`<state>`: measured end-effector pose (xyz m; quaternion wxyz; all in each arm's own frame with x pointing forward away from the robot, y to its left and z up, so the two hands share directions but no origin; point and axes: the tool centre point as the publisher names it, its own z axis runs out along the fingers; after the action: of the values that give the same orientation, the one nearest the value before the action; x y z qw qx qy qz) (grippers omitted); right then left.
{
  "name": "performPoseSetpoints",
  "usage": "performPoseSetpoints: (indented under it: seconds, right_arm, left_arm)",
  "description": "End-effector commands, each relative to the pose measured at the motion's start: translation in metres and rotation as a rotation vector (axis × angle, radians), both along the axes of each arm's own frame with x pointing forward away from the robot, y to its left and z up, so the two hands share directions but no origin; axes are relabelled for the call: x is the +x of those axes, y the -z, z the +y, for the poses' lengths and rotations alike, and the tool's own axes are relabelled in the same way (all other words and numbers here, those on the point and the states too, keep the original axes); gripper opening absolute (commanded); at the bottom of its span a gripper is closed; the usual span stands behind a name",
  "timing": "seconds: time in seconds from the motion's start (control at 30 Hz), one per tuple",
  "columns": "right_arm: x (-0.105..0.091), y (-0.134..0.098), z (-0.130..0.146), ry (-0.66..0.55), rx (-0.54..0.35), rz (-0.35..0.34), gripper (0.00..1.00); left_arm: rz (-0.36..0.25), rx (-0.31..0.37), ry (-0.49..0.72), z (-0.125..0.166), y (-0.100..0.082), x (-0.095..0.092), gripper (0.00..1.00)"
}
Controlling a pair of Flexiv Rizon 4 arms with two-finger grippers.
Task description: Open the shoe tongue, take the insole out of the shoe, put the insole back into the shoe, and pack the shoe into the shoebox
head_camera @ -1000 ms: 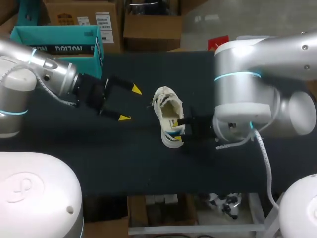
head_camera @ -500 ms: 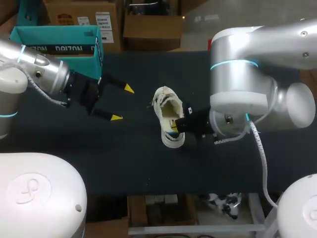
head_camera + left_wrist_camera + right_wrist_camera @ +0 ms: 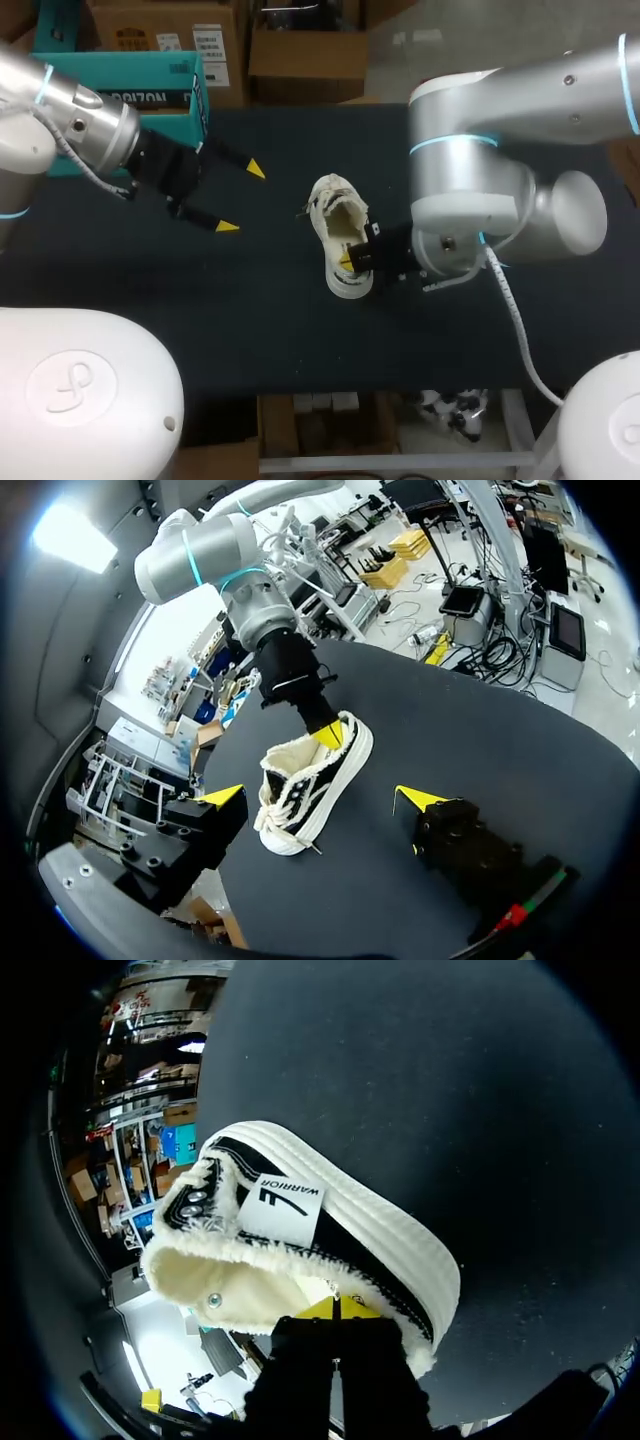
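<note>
The white fleece-lined shoe (image 3: 338,235) with black side stripes stood upright. The right gripper (image 3: 340,1308) was pinched closed at its heel rim; the left gripper (image 3: 242,197) gaped wide, well apart from it.

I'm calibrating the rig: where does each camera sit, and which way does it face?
Head: above and behind, looking down on the table; left hand and right hand show.
Left wrist: on the left arm, facing the shoe between its open tips.
Right wrist: on the right arm, close on the shoe's heel; shut tips show.
All three share the shoe.
</note>
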<state>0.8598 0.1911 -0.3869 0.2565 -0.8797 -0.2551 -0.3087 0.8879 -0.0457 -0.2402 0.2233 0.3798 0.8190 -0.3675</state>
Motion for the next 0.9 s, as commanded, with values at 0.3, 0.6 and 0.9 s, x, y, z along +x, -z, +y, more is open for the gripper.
performPoseSetpoints:
  seconds: [0.3, 0.6, 0.9]
  right_arm:
    - [0.006, 0.005, -0.001, -0.029, -0.072, 0.084, 0.00]
    - [0.009, 0.006, -0.004, -0.026, -0.101, 0.087, 0.00]
    - [0.001, -0.005, -0.009, -0.026, -0.139, 0.062, 0.00]
  left_arm:
    - [-0.132, 0.468, -0.356, -0.001, -0.008, 0.002, 1.00]
    - [-0.041, 0.603, -0.597, 0.004, 0.002, 0.022, 1.00]
    - [0.088, 0.605, -0.719, 0.012, 0.011, 0.028, 1.00]
